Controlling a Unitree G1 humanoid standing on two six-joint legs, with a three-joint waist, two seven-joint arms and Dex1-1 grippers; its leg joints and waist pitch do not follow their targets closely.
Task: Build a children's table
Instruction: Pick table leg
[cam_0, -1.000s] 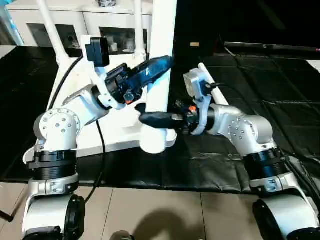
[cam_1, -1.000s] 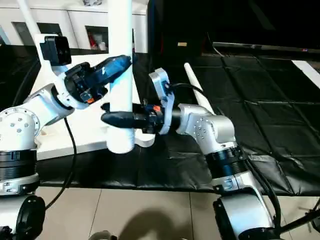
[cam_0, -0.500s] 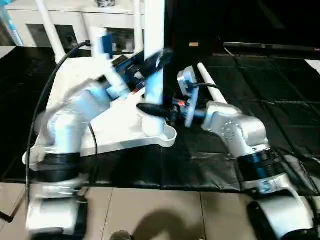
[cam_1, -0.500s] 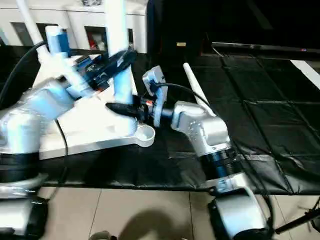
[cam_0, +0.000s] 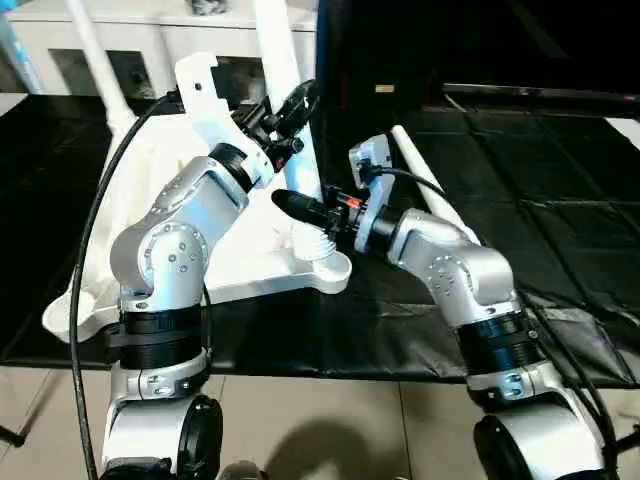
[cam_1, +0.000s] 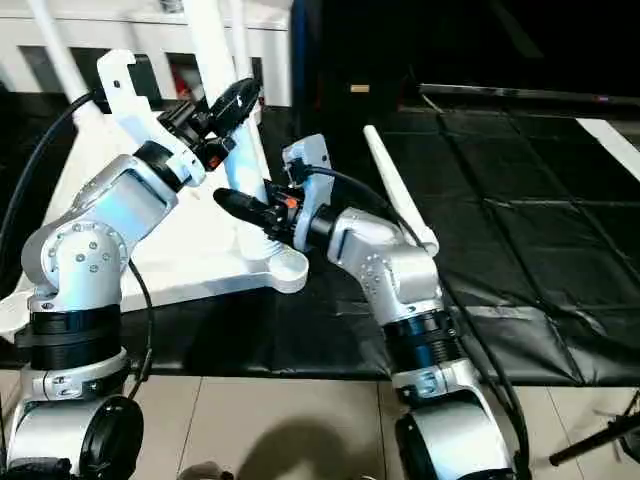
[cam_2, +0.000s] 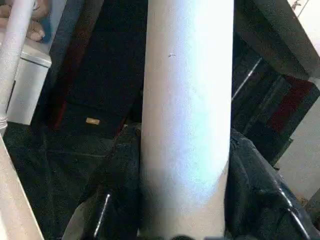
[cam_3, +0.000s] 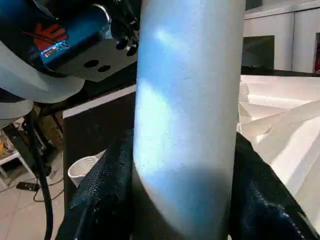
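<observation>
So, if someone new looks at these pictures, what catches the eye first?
First, the white leg held up close to the near corner socket of the upturned table top. The left tool clasps it high up and the right tool lower down. Another leg lies loose on the black mat.

White leg (cam_0: 283, 75) stands tilted, not seated in tabletop (cam_0: 240, 262) corner socket.

One table top (cam_0: 150, 200); four legs (cam_0: 283, 70) (one lying loose); two grippers (cam_0: 300, 205)
</observation>
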